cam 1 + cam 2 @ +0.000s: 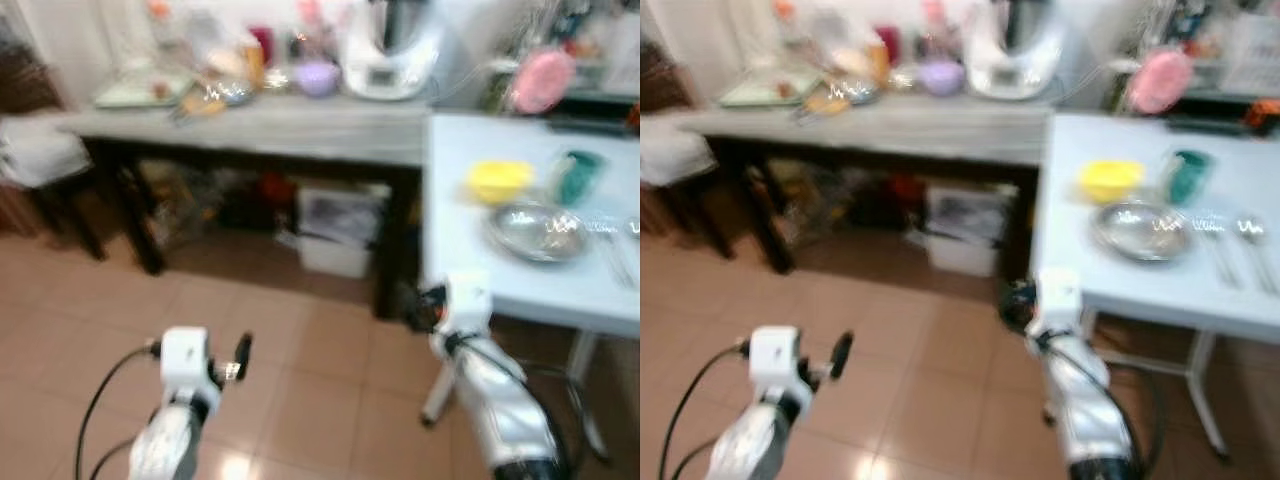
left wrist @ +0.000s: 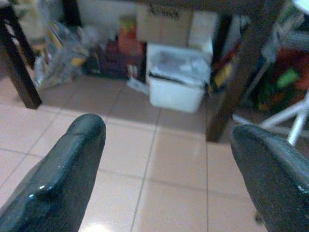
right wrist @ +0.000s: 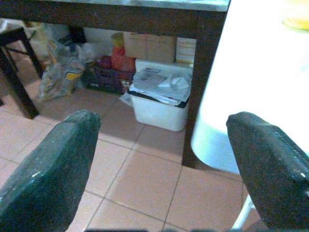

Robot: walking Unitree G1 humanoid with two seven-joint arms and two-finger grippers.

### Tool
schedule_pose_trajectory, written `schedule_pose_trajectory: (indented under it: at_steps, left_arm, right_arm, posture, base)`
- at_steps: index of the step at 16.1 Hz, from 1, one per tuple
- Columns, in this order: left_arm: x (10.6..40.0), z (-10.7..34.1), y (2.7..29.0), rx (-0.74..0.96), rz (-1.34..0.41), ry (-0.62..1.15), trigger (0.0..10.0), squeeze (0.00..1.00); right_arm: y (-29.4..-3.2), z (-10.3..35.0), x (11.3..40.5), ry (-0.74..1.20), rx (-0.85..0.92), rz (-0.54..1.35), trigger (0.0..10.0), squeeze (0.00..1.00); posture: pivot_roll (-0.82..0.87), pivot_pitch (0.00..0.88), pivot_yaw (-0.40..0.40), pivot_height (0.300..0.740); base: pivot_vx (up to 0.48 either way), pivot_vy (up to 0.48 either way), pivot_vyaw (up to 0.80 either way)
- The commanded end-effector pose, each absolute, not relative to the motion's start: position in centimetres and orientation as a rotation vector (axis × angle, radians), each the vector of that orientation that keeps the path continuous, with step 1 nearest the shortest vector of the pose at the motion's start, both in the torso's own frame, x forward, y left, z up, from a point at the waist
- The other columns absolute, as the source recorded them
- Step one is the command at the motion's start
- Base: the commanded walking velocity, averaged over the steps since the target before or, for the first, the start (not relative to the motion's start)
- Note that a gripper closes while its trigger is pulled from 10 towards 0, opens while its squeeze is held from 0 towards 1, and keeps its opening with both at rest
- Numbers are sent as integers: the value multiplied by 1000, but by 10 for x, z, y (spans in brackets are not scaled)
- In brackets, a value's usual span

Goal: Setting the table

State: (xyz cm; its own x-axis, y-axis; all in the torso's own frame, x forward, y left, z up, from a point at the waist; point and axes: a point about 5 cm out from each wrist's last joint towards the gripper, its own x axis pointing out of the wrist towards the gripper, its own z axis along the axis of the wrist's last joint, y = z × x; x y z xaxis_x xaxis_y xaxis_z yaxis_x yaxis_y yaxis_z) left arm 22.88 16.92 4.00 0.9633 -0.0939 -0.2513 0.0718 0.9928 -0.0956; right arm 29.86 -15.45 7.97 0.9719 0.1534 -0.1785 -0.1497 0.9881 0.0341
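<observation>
Sitting on the pale blue table (image 1: 470,240) at about two o'clock in the head views are a yellow bowl (image 1: 498,180), a teal cup (image 1: 578,175) just beside it, a metal plate (image 1: 538,231) nearer the robot, and cutlery (image 1: 1228,245) by the plate, all blurred so their details cannot be made out. The table's right side is cut off by the frame. The right gripper (image 3: 164,169) hangs empty near the table's corner, jaws spread wide over the tiled floor (image 3: 145,179). The left gripper (image 2: 169,169) at seven o'clock is likewise released and holds nothing. At twelve o'clock a dark-legged counter (image 1: 300,130) carries a white appliance (image 1: 392,50) and smeared, unreadable clutter; beneath it stands a white bin (image 2: 176,79) among half-shadowed boxes and bags.
</observation>
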Motion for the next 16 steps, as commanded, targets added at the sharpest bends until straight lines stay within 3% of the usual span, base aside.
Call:
schedule_pose_trajectory:
  at_steps: [1,3,8,16]
  left_arm:
    - [233,46,170,-80,-87,235,10000,0]
    - [234,48,169,-79,-92,229,10000,0]
    - [237,53,167,-78,-98,214,10000,0]
    - [249,94,157,-91,-165,47,10000,0]
  right_arm:
    - [-157,86,301,163,10,152,10000,0]
    - [-157,90,300,142,-1,151,10000,0]
    - [-157,104,297,82,-43,160,10000,0]
    - [-156,116,291,39,-70,154,10000,0]
  posture:
    - [-186,0,56,740]
    - [-191,0,60,740]
    - [-197,0,59,740]
    - [-198,0,72,740]
  base:
    - [0,-472,-800]
    - [0,-472,-616]
    - [0,-472,0]
    - [0,0,0]
